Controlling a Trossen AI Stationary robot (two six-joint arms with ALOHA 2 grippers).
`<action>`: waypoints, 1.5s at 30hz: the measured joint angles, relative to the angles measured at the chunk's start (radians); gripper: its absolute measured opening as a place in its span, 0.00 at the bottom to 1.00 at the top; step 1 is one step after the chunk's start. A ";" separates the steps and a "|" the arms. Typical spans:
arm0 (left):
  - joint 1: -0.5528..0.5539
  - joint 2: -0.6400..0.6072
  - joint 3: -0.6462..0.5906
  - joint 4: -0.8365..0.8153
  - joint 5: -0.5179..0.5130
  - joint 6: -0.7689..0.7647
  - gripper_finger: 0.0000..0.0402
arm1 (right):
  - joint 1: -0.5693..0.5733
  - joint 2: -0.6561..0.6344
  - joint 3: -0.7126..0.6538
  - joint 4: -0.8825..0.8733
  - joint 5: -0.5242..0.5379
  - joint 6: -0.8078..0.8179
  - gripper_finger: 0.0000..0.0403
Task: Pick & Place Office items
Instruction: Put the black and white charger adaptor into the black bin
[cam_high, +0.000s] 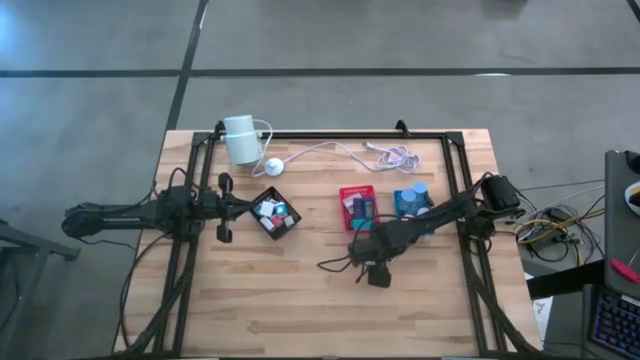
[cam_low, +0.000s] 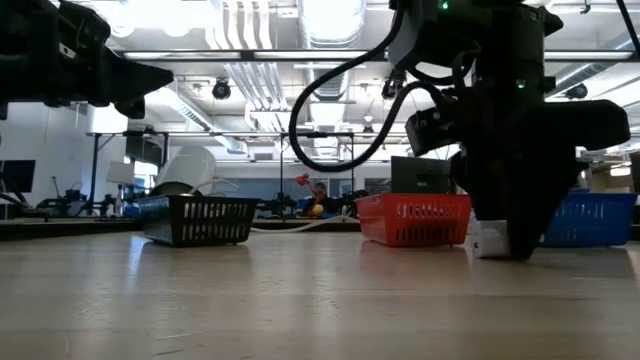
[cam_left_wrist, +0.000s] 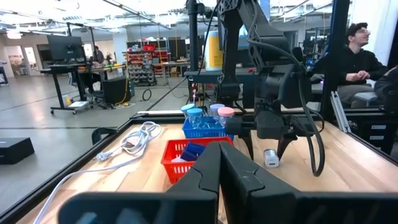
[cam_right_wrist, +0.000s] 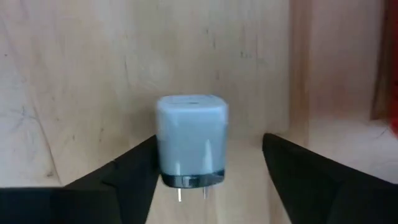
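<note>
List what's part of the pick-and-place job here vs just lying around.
Job: white charger block on the table, open right gripper around it; small pieces in the black tray, red tray, blue tray.
Lying about: white cylinder, cable; trays only hold things. Left gripper waits shut by the black tray.

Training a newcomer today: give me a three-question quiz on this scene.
1. True or false: the left hand is shut.
2. The white charger block lies: A in a tray; B on the table between the right hand's fingers; C in the left hand.
3. Fill in: right of the black tray and red tray in the high view stands the ____ tray.
Key: 1 true; 2 B; 3 blue.
</note>
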 joint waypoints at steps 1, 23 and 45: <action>0.000 0.000 0.000 0.000 0.000 0.000 0.02 | 0.000 -0.004 0.000 0.004 0.003 -0.010 0.67; 0.000 0.000 0.000 -0.022 0.000 -0.016 0.02 | 0.003 -0.015 -0.002 0.023 -0.023 -0.101 0.50; 0.000 0.000 -0.001 -0.033 0.000 -0.015 0.02 | 0.010 -0.015 -0.009 0.035 -0.005 -0.297 0.51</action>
